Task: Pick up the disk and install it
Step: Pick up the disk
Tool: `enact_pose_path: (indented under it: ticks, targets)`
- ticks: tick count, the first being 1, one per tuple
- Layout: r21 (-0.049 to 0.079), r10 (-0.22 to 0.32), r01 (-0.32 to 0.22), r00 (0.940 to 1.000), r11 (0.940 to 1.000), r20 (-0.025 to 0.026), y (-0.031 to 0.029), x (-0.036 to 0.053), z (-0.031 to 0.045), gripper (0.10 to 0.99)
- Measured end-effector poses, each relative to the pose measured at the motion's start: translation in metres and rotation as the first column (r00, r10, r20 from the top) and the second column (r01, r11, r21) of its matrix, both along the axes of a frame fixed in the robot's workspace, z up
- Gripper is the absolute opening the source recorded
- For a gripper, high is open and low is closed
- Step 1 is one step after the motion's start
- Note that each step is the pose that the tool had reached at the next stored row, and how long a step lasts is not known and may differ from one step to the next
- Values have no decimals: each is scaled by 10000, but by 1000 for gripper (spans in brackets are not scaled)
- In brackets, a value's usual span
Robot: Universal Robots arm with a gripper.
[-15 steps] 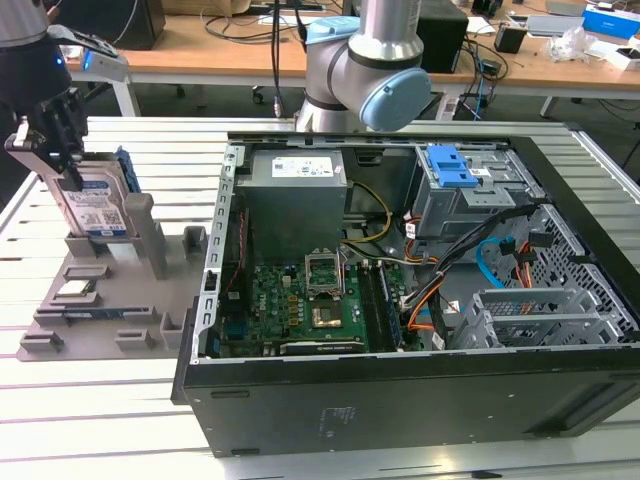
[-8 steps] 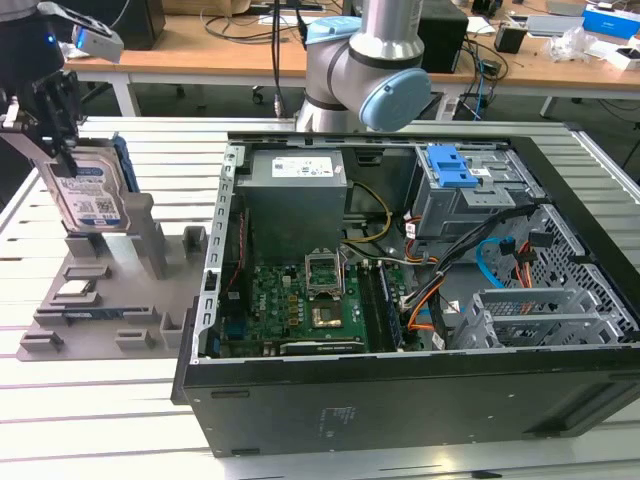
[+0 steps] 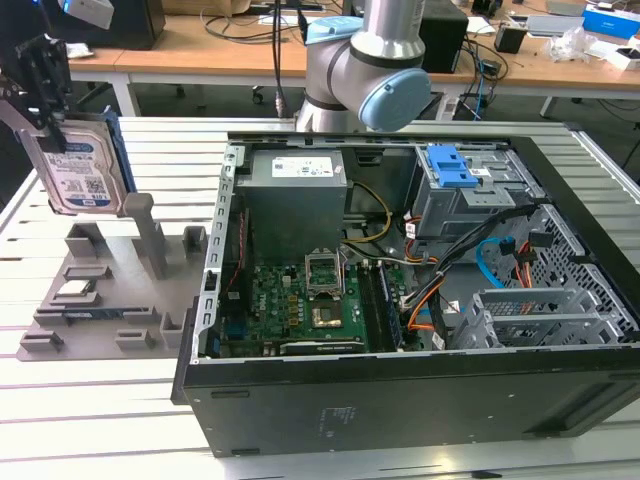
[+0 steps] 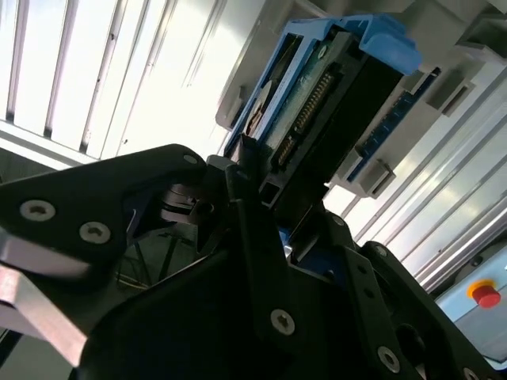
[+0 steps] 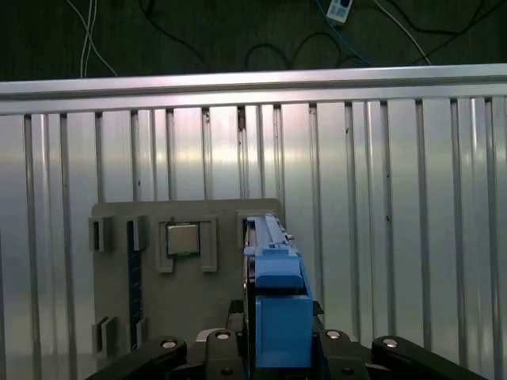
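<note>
Open case lies nearest on the table, with a grey tray beside it. Above the tray, at the exterior view's left, the jaws are clamped on the upright disk. The arm stands behind the case.

Disk silver with white-and-blue label and blue frame; gripper black; tray grey; motherboard green; case black.

Exterior view angled down over computer case, both wrist views close, sharing the disk
</note>
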State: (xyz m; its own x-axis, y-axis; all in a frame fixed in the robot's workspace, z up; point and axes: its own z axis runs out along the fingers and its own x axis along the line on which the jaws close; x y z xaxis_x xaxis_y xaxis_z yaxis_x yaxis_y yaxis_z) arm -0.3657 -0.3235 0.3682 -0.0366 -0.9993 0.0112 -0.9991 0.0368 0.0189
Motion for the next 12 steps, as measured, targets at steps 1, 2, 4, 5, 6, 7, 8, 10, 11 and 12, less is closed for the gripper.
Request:
enact_pose_path:
  ticks: [1, 2, 4, 5, 6, 7, 8, 10, 11, 12]
  targets:
    - [0, 0, 0, 10000, 10000, 0, 0, 0, 19, 365]
    - [0, 0, 0, 10000, 10000, -1, 1, 0, 64, 365]
    - [0, 0, 0, 10000, 10000, -1, 3, 1, 148, 365]
    - [0, 0, 0, 10000, 10000, 0, 4, 1, 192, 365]
    - [0, 0, 0, 10000, 10000, -1, 5, 1, 227, 365]
    - [0, 0, 0, 10000, 10000, -1, 7, 1, 273, 365]
    - [0, 0, 0, 10000, 10000, 0, 8, 1, 305, 365]
    - [0, 0, 0, 10000, 10000, 0, 10, 1, 363, 365]
    - [0, 0, 0, 10000, 10000, 0, 12, 1, 395, 365]
    - [0, 0, 0, 10000, 10000, -1, 13, 1, 424, 365]
